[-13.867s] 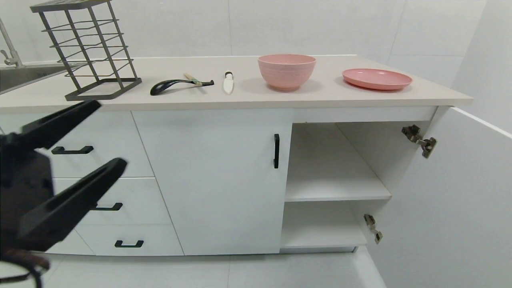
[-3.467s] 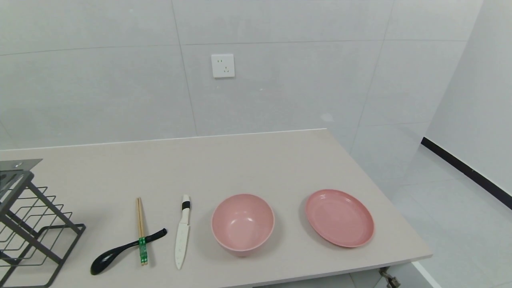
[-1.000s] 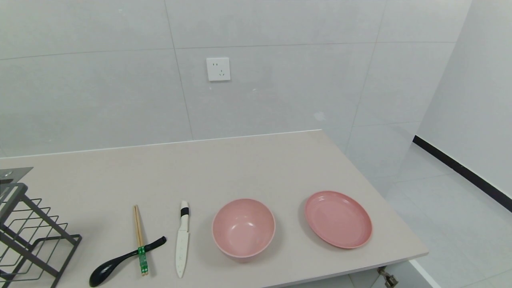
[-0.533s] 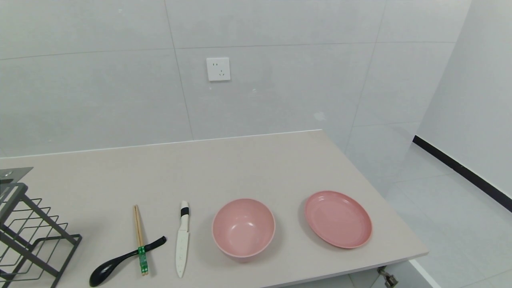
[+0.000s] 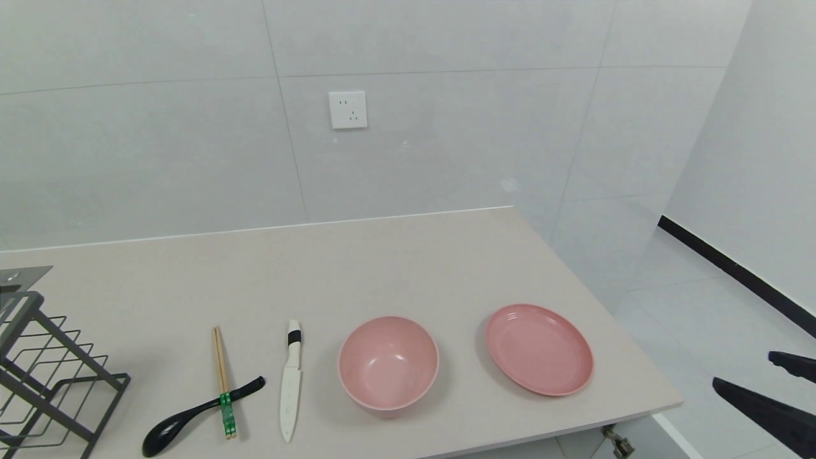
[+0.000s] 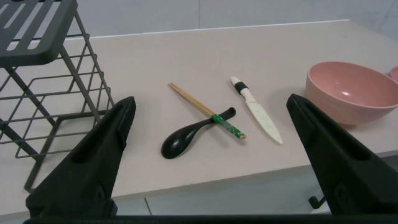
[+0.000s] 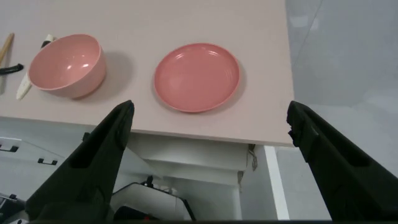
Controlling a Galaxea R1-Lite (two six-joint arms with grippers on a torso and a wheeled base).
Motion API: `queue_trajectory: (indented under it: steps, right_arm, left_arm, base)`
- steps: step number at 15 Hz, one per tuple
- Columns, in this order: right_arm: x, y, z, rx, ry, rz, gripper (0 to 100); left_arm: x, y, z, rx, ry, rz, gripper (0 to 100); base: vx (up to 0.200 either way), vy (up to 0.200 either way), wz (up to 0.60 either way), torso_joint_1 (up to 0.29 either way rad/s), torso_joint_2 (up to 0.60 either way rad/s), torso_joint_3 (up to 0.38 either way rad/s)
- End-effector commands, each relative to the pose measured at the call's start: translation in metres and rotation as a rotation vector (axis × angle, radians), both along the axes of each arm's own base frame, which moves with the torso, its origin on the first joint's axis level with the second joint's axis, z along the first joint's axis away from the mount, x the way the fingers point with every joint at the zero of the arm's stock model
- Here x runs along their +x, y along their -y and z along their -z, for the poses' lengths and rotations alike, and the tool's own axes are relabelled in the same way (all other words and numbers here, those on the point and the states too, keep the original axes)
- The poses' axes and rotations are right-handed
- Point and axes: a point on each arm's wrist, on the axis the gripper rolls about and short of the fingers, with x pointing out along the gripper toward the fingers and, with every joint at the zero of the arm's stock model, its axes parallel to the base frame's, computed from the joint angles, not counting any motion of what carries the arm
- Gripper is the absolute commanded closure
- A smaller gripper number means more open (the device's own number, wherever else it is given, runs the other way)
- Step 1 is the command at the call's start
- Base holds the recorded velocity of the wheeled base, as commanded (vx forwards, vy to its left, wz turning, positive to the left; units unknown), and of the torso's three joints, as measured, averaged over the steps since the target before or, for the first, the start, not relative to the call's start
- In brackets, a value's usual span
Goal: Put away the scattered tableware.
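On the beige counter (image 5: 382,268) lie, from my left to my right, a black spoon (image 5: 191,414) crossed by wooden chopsticks (image 5: 223,376), a white knife (image 5: 290,382), a pink bowl (image 5: 387,362) and a pink plate (image 5: 539,347). My right gripper (image 5: 774,386) is open at the lower right, off the counter's end and right of the plate. The right wrist view looks down on the plate (image 7: 196,76) between the open right gripper's fingers, with the bowl outside them to the left. My left gripper (image 6: 211,124) is open, in front of the counter edge facing the spoon (image 6: 189,134), chopsticks (image 6: 205,109) and knife (image 6: 256,111).
A dark wire rack (image 5: 44,363) stands at the counter's left end, also in the left wrist view as the rack (image 6: 43,81). A wall socket (image 5: 348,109) sits on the tiled wall. A cabinet door hinge (image 5: 617,441) shows below the counter's right end, where open floor (image 5: 701,306) lies.
My right gripper's fingers have come into the head view at the lower right. The tableware has not moved.
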Motion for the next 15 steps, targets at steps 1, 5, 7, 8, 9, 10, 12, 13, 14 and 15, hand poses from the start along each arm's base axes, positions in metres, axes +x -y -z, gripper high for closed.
queue_trajectory:
  steps: [1,5,7,8,9,10,12,13,14,15]
  right_arm:
    - [0.026,-0.002,0.009,-0.006,-0.099,-0.013,0]
    - [0.074,-0.006,0.0,-0.027,-0.101,-0.033,0]
    - [0.091,-0.007,0.001,-0.029,-0.127,-0.034,0]
    - [0.098,-0.007,0.01,-0.033,-0.171,-0.035,0]
    - [0.103,-0.008,0.016,-0.035,-0.187,-0.036,0]
    - [0.11,-0.008,0.02,-0.036,-0.194,-0.04,0]
    - [0.119,-0.009,0.026,-0.038,-0.206,-0.042,0]
    - [0.127,-0.01,0.036,-0.041,-0.23,-0.045,0]
    - [0.132,-0.013,0.042,-0.043,-0.243,-0.057,0]
    - [0.136,-0.016,0.045,-0.045,-0.242,-0.065,0]
  left_arm:
    - [0.0,0.0,0.0,0.0,-0.001,0.0,0]
    - [0.0,0.0,0.0,0.0,-0.001,-0.002,0]
    - [0.0,0.0,0.0,0.0,-0.001,-0.002,0]
    - [0.0,0.0,0.0,0.0,-0.001,-0.002,0]
    - [0.0,0.0,0.0,0.0,-0.001,-0.002,0]
    - [0.0,0.0,0.0,0.0,-0.001,-0.002,0]
    - [0.0,0.0,0.0,0.0,-0.001,-0.002,0]
    - [0.0,0.0,0.0,-0.001,-0.001,-0.002,0]
    - [0.0,0.0,0.0,-0.001,-0.001,-0.002,0]
    - [0.0,0.0,0.0,-0.003,-0.001,-0.002,0]
  base:
    - [0.0,0.0,0.0,0.0,0.0,0.0]
    - [0.0,0.0,0.0,0.0,0.0,0.0]
    - [0.0,0.0,0.0,0.0,0.0,0.0]
    - [0.0,0.0,0.0,0.0,0.0,0.0]
    - [0.0,0.0,0.0,0.0,0.0,0.0]
    - [0.0,0.0,0.0,0.0,0.0,0.0]
    - [0.0,0.0,0.0,0.0,0.0,0.0]
    - [0.0,0.0,0.0,0.0,0.0,0.0]
    - [0.0,0.0,0.0,0.0,0.0,0.0]
    - [0.0,0.0,0.0,0.0,0.0,0.0]
